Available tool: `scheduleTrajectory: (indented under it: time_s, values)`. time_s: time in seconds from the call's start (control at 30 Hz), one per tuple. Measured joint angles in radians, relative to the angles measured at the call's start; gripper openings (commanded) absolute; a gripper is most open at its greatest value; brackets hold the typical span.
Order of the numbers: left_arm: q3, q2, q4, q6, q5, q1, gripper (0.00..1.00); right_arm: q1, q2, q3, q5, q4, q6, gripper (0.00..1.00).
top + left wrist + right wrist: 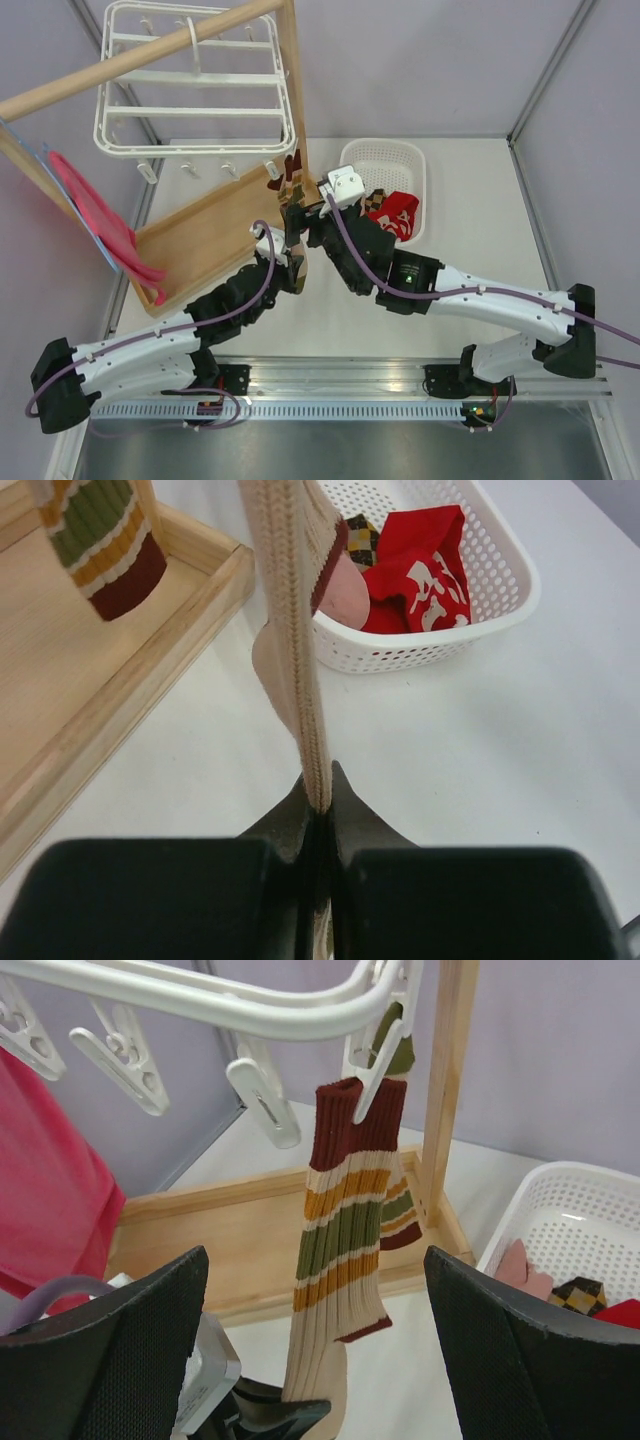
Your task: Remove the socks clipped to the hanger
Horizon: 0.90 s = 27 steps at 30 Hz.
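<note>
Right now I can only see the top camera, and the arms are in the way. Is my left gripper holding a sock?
Observer: Yes. The left wrist view shows the left gripper shut on the cream end of the striped sock.
Operator: Is it clipped up?
Observer: Yes. The right wrist view shows a white clip pinching its maroon cuff to the hanger.
Operator: And my right gripper?
Observer: The right gripper is open, facing that sock without touching it.
</note>
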Motion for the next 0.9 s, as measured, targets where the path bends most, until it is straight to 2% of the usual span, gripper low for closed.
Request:
scheduleTrajectory:
  time_s: [0.43,0.67,0.9]
  values:
    - [0.005,-0.072,-0.049,-0.001,0.046,0.0,0.02,0.007,0.16,0.18,0.085,0.048,-0.13,0.94]
    - [0.005,-0.122,-0.08,-0.002,0.052,-0.001,0.02,0.003,0.247,0.22,0.119,0.043,-0.158,0.94]
    - [0.005,-0.172,-0.107,-0.002,0.058,-0.001,0.02,-0.037,0.267,0.242,0.119,0.043,-0.159,0.95]
